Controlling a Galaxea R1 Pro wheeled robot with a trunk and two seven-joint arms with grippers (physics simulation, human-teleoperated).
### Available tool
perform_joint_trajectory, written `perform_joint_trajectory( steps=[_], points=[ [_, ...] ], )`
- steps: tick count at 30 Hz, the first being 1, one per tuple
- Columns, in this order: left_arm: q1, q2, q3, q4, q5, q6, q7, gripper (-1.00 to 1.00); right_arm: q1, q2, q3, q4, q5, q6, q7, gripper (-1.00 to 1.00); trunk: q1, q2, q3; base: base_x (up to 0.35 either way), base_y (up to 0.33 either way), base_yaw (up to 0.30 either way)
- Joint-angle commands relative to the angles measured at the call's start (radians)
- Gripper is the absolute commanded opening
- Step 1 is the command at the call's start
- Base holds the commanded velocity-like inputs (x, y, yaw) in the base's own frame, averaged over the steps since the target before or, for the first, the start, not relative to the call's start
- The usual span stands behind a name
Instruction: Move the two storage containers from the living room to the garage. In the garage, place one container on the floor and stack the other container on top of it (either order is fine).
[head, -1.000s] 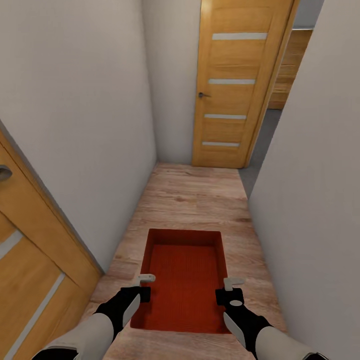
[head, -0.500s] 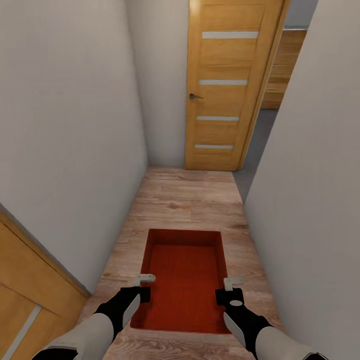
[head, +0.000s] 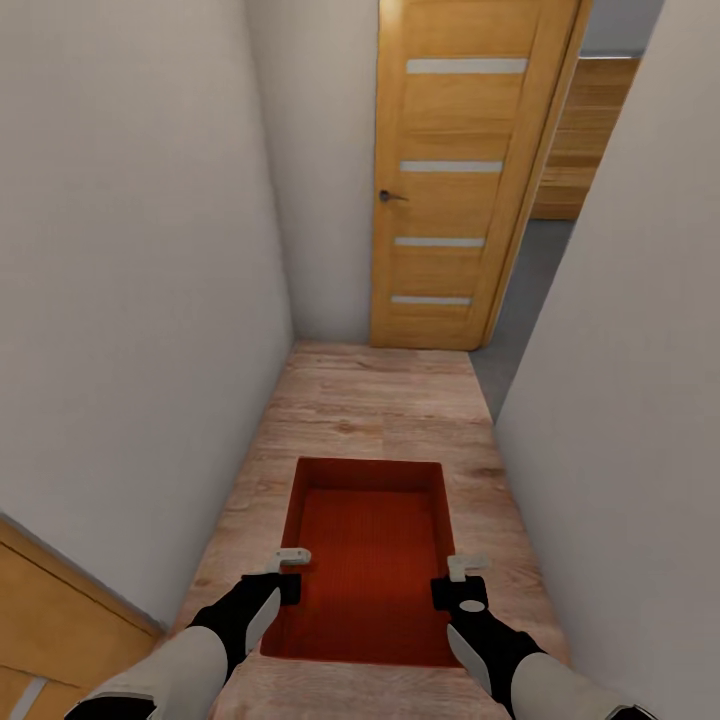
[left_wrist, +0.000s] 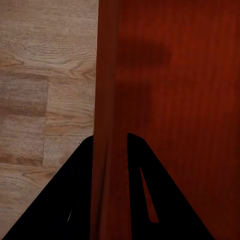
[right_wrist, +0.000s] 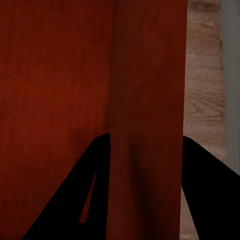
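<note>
One orange-red storage container (head: 370, 560) hangs level in front of me above the wood-plank hallway floor, held between both arms. My left gripper (head: 290, 572) is shut on its left side wall, and my right gripper (head: 460, 582) is shut on its right side wall. In the left wrist view the left gripper (left_wrist: 109, 142) straddles the container's (left_wrist: 170, 100) wall, one dark finger on each side. In the right wrist view the right gripper (right_wrist: 145, 140) clamps the container's (right_wrist: 55, 75) opposite wall the same way. The tray is empty.
White walls (head: 130, 300) close in on both sides of a narrow corridor. An orange-wood door (head: 455, 180) with four pale slits stands at the far end, with grey floor (head: 525, 300) showing past its right edge. Another orange door's corner (head: 50, 640) is at lower left.
The whole view has shifted as I roll forward: the orange door at lower left has slid mostly out of frame. The container and both grippers keep the same hold.
</note>
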Motion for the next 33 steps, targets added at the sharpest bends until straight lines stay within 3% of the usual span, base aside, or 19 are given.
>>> perform_joint_trajectory(
  steps=[1, 33],
  points=[
    [-0.001, 0.001, -0.006, -0.005, -0.027, 0.008, 0.011, -1.0, -0.001, -0.001, 0.017, 0.021, -0.023, -0.004, -0.006, -1.0, 0.001, -0.001, -0.001, 0.323, 0.0, 0.0],
    [-0.001, 0.001, -0.006, -0.005, -0.027, 0.008, 0.011, -1.0, -0.001, -0.002, 0.017, 0.021, -0.023, -0.004, -0.006, -1.0, 0.001, -0.001, -0.001, 0.323, 0.0, 0.0]
  ],
)
